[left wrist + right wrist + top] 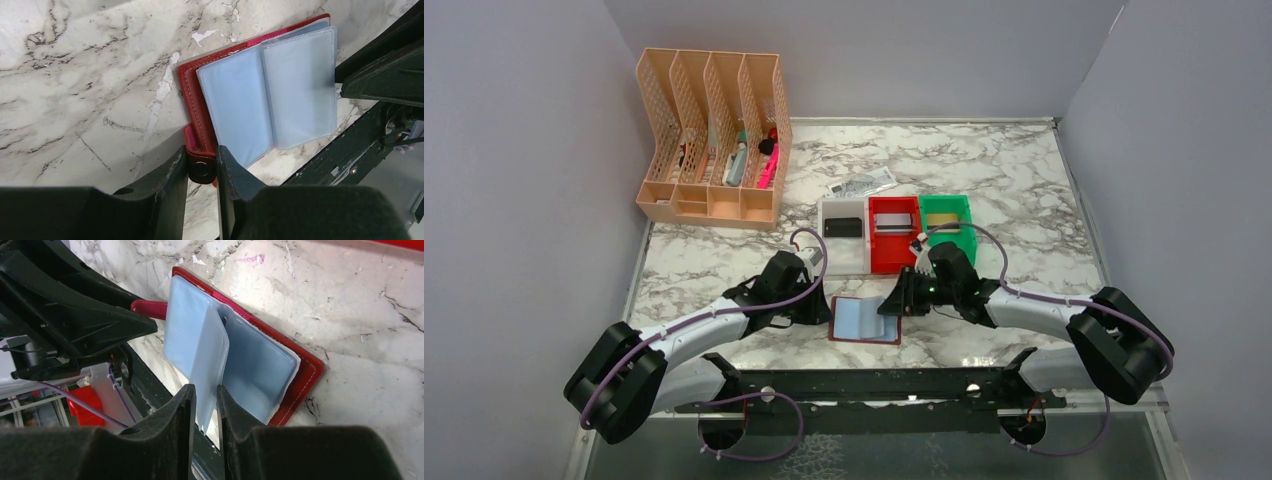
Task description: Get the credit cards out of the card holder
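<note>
The card holder lies open and flat on the table, directly between the two arms, with its spine running roughly away from the robot and its bluish sleeves facing up. The left end effector meets it at the left edge and is closed on the side tab. The right end effector comes in from the opposite edge, its fingers pinched around one plastic sleeve lifted off the rest. Both arms are equally near. No card shows in the visible sleeves; credit cards sit in the bins just beyond, so any further pull likely runs rightward, across the spine
</note>
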`<state>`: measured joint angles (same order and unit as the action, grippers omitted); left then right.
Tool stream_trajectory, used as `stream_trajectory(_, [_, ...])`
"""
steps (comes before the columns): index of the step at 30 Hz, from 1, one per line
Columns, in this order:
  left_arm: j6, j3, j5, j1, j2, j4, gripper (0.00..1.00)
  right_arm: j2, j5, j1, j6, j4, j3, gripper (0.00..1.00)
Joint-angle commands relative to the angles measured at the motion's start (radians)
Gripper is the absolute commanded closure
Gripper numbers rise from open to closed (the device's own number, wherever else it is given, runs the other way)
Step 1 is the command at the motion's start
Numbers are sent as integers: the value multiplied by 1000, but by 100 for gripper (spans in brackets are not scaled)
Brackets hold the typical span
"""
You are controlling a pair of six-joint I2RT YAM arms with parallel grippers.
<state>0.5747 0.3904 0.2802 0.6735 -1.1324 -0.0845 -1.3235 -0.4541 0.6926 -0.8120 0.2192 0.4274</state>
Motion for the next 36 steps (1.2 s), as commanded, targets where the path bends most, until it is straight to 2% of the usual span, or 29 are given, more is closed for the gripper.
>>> stream_trajectory(1, [-13,15,34,1,7,8,71,10,16,5,4,-67,37,73])
stream_trajectory(6, [-9,14,31,2,16,8,71,16,78,7,39,-158,60,73])
stream_trajectory(23, [-11,27,40,1,17,5,73,-7,86,14,56,-191,81,72])
stream_trajectory(29, [-11,27,37,2,23,3,73,1,223,28,90,-314,121,71])
stream_trajectory(36, [-12,31,40,1,20,-1,73,7,182,28,75,-267,101,69])
